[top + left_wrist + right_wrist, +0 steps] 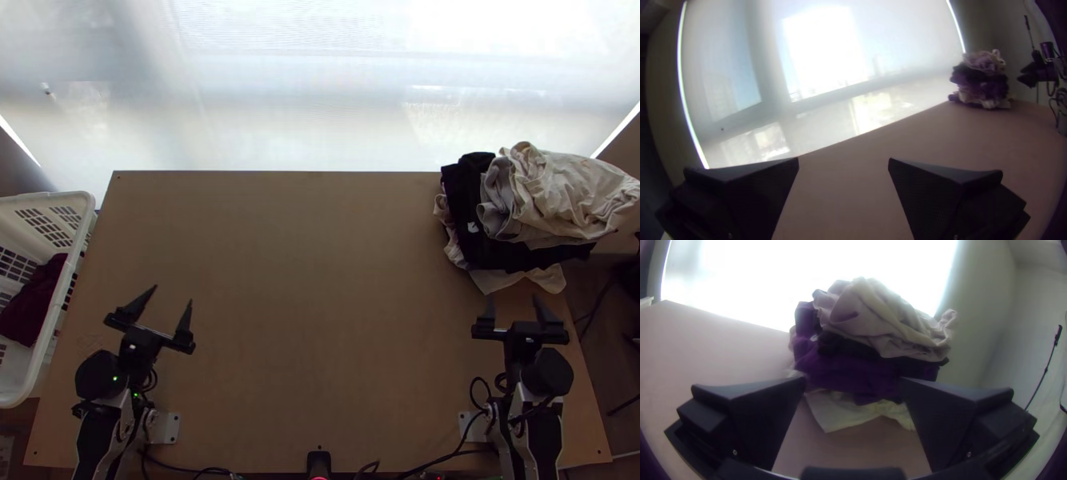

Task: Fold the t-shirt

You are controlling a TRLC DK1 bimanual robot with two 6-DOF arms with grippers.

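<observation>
Left gripper (pixel 174 294): jaws wide apart, nothing between them; over the left part of the bench (pixel 312 280).
Right gripper (pixel 513 296): jaws wide apart, nothing gripped; just short of the pile, pointing towards it.
Pile of garments (pixel 528 254): at the bench's far right corner, several layers, rumpled and uneven.
Pale top garment (pixel 560 188): judged the likeliest t-shirt, though its cut cannot be told; bunched on top of the pile, creased, one end at the pile's outer side.
Weight: probably light, easily lifted by one arm.
Stiffness: soft and limp, judging by the loose creases; likely to sag and keep no shape once raised.
Surface: seemingly matt, hardly slippery; the likelier trouble is cloth dragging on cloth.
Fragility: low; tolerates a firm pinch.
Best hold: a raised ridge on the near side, a shallow bite in the top layer alone.
Hold to avoid: a deep bite, which may bring up the grey cloth (pixel 498 188) or black garment (pixel 464 188) beside and beneath.
Later hold: two separate edges, one per gripper, for spreading flat.
White basket (pixel 48 197): beside the bench's left edge, dark red cloth (pixel 32 300) bunched inside.
</observation>
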